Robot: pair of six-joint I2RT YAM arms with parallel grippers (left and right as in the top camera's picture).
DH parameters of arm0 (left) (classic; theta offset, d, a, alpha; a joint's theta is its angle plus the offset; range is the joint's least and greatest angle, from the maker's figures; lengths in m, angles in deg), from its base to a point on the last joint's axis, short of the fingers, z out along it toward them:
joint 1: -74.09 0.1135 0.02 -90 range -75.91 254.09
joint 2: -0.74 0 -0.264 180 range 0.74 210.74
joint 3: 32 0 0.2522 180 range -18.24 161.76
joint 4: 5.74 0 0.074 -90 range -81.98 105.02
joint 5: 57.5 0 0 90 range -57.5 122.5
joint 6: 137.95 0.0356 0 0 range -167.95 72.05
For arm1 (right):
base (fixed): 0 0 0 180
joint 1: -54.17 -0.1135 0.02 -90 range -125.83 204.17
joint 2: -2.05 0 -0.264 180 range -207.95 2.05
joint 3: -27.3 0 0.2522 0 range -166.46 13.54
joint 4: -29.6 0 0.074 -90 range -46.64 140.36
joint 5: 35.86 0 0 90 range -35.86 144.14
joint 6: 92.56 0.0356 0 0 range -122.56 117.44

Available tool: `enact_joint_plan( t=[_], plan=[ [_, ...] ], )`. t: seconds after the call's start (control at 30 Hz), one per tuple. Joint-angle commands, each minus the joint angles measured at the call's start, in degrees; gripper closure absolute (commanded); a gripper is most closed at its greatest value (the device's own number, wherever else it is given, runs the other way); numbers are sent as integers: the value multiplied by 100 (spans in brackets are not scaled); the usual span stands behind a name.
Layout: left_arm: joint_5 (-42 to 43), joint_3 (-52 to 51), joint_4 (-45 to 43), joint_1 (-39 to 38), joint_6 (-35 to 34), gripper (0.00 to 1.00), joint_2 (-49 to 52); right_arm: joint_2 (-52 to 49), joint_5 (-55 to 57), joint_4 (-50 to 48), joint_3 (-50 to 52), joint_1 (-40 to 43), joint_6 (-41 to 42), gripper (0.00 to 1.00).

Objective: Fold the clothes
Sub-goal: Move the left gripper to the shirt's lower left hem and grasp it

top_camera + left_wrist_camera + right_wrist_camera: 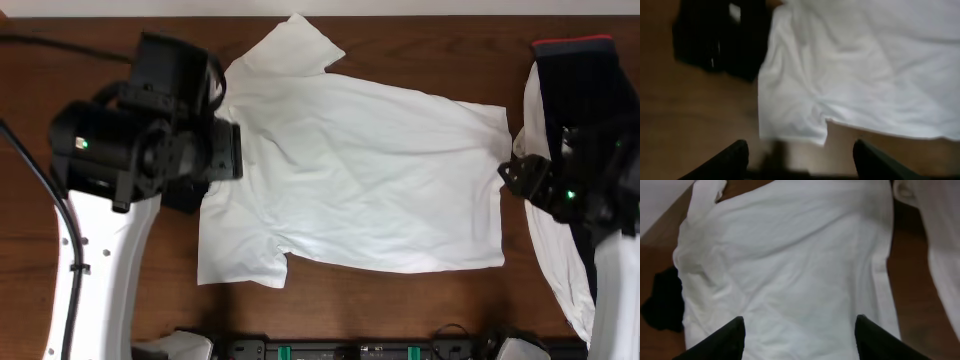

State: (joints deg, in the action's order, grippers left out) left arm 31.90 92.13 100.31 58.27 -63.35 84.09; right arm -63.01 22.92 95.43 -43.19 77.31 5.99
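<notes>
Left side: the left tool [800,148] hung above the collar end of the white T-shirt [350,170]. Its fingers were spread wide and held nothing. The wrist view looked down on the near sleeve [240,262] and bare counter [400,310]. I judged it was placed there to take that sleeve or the shoulder edge. A black item [662,300], apparently crumpled cloth, lay just beside the shoulder and partly under the arm. It was close enough to be caught in a grasp.

Centre: the T-shirt lay opened flat across the counter, collar end to the left and hem [497,190] to the right. Only shallow creases showed. No fold had been made.

Right side: the right tool [799,322] hovered over the hem end, fingers likewise wide and empty. The position suited a paired lift with the other arm. Beyond it a dark garment with a red band [575,60] and another white garment [555,265] lay waiting, near the hem corner.
</notes>
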Motion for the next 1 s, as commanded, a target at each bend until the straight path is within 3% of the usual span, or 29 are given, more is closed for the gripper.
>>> enact_joint_plan(
  t=[0.0, 0.27, 0.5, 0.83, 0.97],
  plan=[
    [188, -903, 245, -15, -791, 31, -225, 293, 402, 286, -72, 11, 17, 31],
    [831, -4232, -1613, -632, -1344, 26, -643, 210, 745, 708, -70, 11, -11, 30],
    [1226, -6247, -3357, -1047, -1346, 18, -369, 140, 745, 667, -70, 11, -11, 31],
    [1447, -6767, -4568, -1064, -1185, 18, 415, 140, 745, 605, -70, 11, -7, 31],
    [1502, -6767, -4618, -1069, -1073, 30, 822, 140, 745, 601, -70, 11, -7, 31]
  ],
)
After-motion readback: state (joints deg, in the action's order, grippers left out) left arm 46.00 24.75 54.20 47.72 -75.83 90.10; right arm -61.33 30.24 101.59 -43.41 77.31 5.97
